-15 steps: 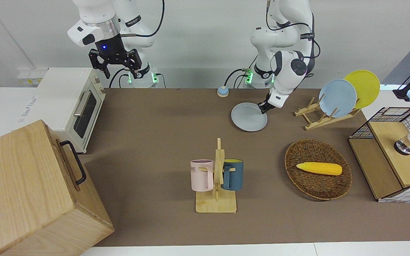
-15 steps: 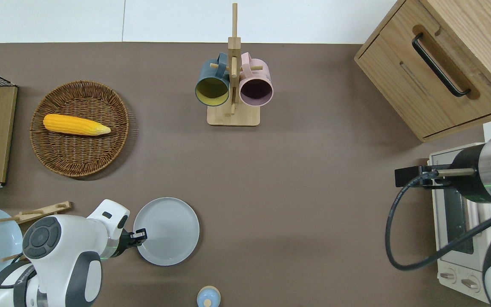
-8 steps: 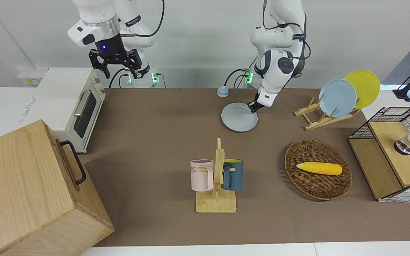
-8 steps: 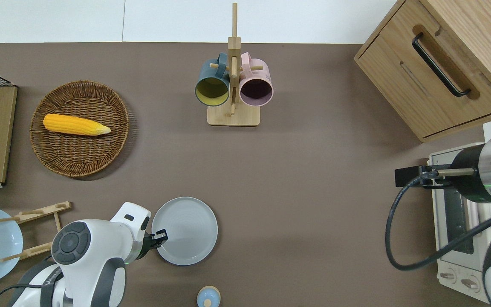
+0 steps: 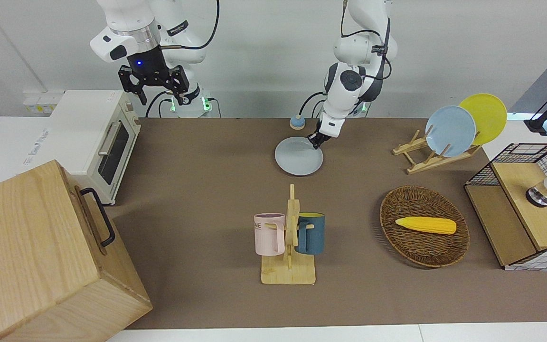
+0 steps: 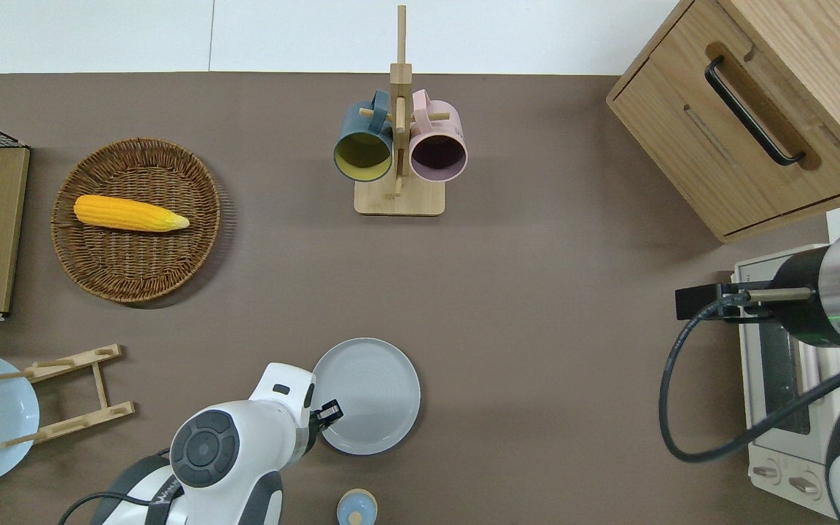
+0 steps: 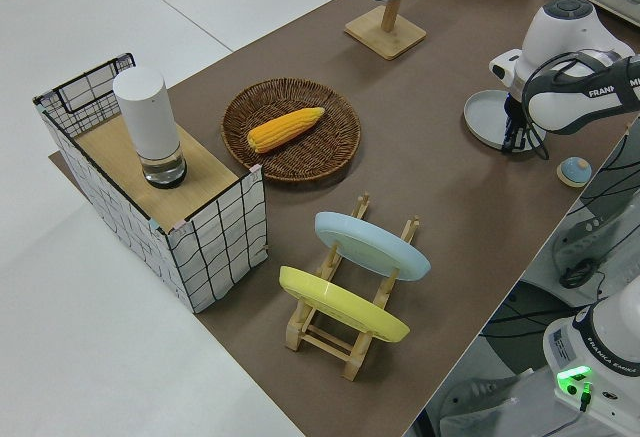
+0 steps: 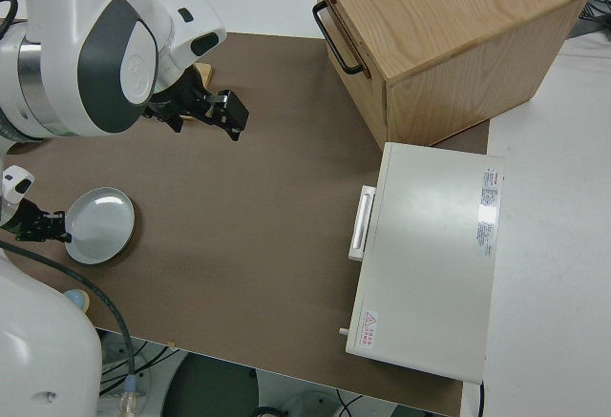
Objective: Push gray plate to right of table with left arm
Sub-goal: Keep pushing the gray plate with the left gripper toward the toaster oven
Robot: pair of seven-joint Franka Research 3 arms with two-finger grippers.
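**Left gripper set against the gray plate's rim**

Here the left gripper (image 6: 330, 414) sits low at the rim of the gray plate (image 6: 369, 394), at the lower centre of the overhead frame, touching the plate's edge on the side toward the left arm's end of the table; whether its fingers are apart or together cannot be told; the left arm (image 6: 234, 448) reaches in from the bottom edge of that frame, its white wrist housing just beside the plate; in the front view the same gripper (image 5: 315, 141) meets the plate (image 5: 297, 157) at its upper right rim, just above the frame's centre; the plate lies flat on the brown table (image 6: 537, 306), close to the robots' edge; a small blue-topped knob (image 6: 356, 507) stands at the bottom edge of the overhead frame, nearer to the robots than the plate; the mug stand (image 6: 398, 146) with a dark blue mug (image 6: 362, 146) and a pink mug (image 6: 438, 149) is at upper centre, farther from the robots; the wicker basket (image 6: 194, 255) holding a corn cob (image 6: 130, 214) is at the upper left of the overhead frame; the wooden plate rack (image 5: 425, 156) with the sky-blue plate (image 5: 450, 130) and yellow plate (image 5: 485, 116) is at the right of the front frame; the right gripper (image 5: 152, 80) is parked, its fingers spread, at the upper left of the front frame.
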